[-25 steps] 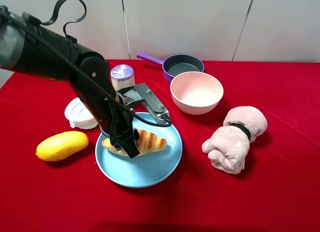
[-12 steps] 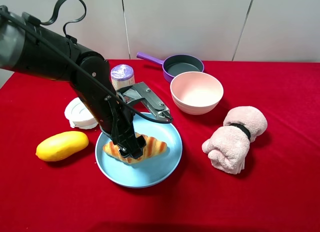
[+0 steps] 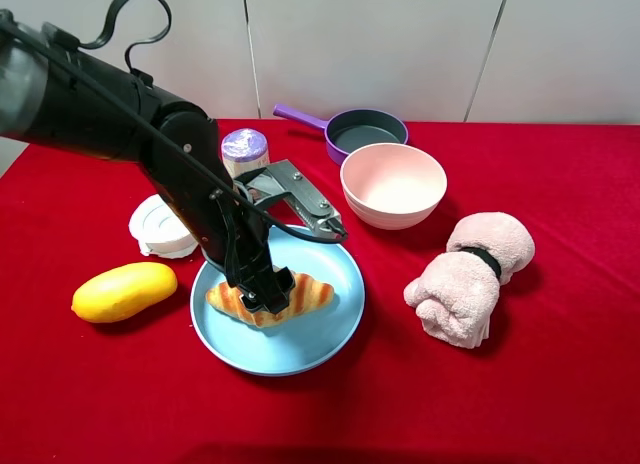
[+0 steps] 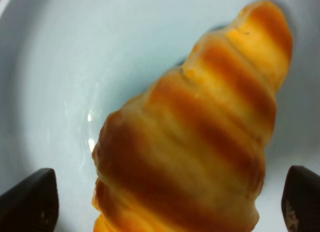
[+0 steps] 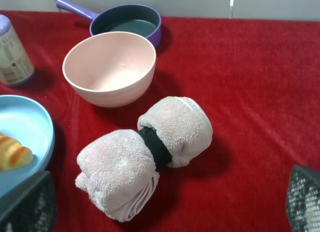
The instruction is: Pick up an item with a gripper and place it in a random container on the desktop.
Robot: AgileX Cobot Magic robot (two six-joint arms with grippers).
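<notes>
1. Left hand [image 3: 268, 290] low over the plate [image 3: 310, 352], fingers [image 4: 31, 204] now spread to either side of the croissant [image 3: 305, 294]; half a second ago, clamped on it.
2. Released, then: croissant resting on the plate's floor, near its middle, so placement looks done and only a withdrawal seems left.
3. Toward the left edge, mango [image 3: 124, 290] just beside the plate, outside any container.
4. Nearer the back edge, saucepan [image 3: 366, 132] and pink bowl [image 3: 393, 184], both holding nothing.
5. Right of centre, rolled towel [image 3: 468, 276] loose on the cloth.
6. Right hand [image 5: 170, 204] parked wide apart, holding nothing.
</notes>
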